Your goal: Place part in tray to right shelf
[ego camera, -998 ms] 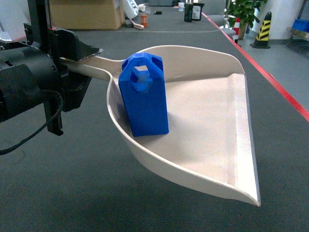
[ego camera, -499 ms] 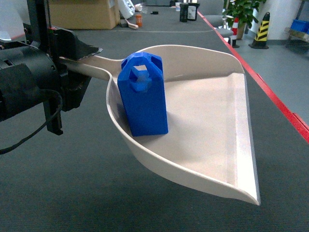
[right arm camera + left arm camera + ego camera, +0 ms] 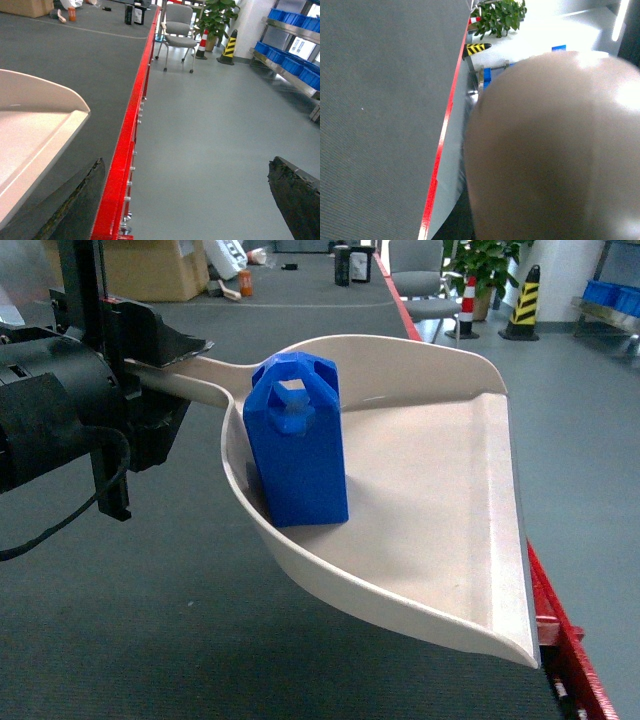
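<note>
Left tool (image 3: 150, 375) clamps the tray (image 3: 430, 500) handle; right tool (image 3: 185, 200) spread, empty. Part (image 3: 297, 440) upright against tray's back wall. Background has swung left since a second ago: base turning toward the right shelf (image 3: 295, 55).

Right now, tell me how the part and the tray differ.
The part is bright blue; the tray is cream-beige. The part is a small faceted block; the tray is a far wider scoop with a handle. The part stands upright inside the tray; the tray lies open beneath it. Both look like plastic.
</note>
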You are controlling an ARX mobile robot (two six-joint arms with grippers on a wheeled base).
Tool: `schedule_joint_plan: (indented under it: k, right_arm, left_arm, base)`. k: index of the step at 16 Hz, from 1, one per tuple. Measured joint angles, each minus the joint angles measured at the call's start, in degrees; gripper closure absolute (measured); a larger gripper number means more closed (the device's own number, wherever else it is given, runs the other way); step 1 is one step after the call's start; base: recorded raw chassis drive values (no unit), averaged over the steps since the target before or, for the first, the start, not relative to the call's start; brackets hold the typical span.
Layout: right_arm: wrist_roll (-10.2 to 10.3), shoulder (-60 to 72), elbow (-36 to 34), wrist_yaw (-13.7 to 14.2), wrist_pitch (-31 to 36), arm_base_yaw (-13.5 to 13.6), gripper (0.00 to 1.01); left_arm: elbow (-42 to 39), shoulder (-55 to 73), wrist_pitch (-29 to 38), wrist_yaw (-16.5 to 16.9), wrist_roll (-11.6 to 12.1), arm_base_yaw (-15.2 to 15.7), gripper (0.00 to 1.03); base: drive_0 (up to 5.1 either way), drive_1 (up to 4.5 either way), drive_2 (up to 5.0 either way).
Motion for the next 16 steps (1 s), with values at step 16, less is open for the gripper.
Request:
schedule_joint_plan:
  k: [16]
  right_arm:
    - [0.0, -0.2, 0.0, 0.0, -0.1, 0.0, 0.03]
  left_arm:
    - [0.0, 0.0, -0.1, -0.2, 0.0, 0.0, 0.84]
  base:
    - [4.9, -2.32, -2.6]
